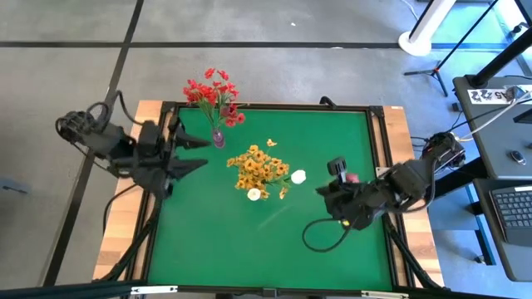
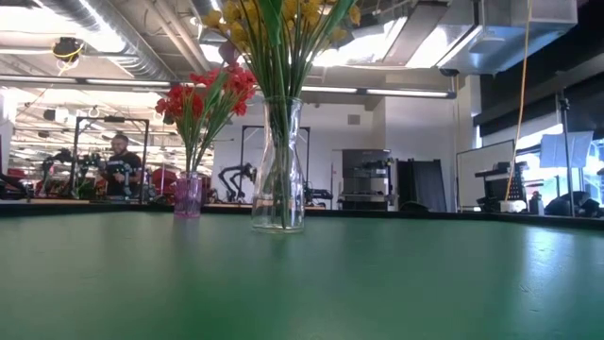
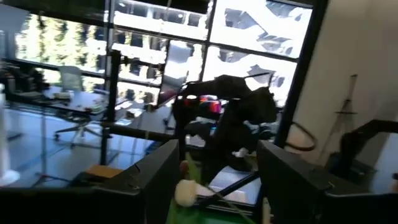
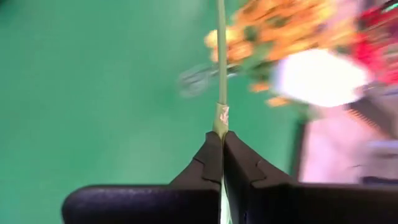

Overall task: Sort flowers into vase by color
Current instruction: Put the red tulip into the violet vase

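A clear glass vase (image 2: 278, 179) near the table's middle holds yellow-orange sprays (image 1: 259, 169) and a white tulip bud (image 1: 253, 194). A small purple vase (image 2: 188, 196) toward the far edge holds the red clusters (image 1: 213, 93). My right gripper (image 1: 320, 193) is right of the clear vase, shut on a thin green stem (image 4: 221, 68). A second white bud (image 1: 298, 176) shows just beside its fingers. My left gripper (image 1: 195, 154) waits open at the left, pointing toward the vases. A dark pink rose bud shows by my right gripper. My right gripper pinches the thin green stem between its two fingers, at a pale mark (image 4: 222, 116) on the stem. The stem runs straight on ahead of the fingertips and also back between the fingers. It is lifted off the green mat.
The green mat (image 1: 216, 249) lies inside a black frame on a wooden table. A black cable (image 1: 316, 237) loops above the mat near the right arm. In the low view a person stands far off in the room behind.
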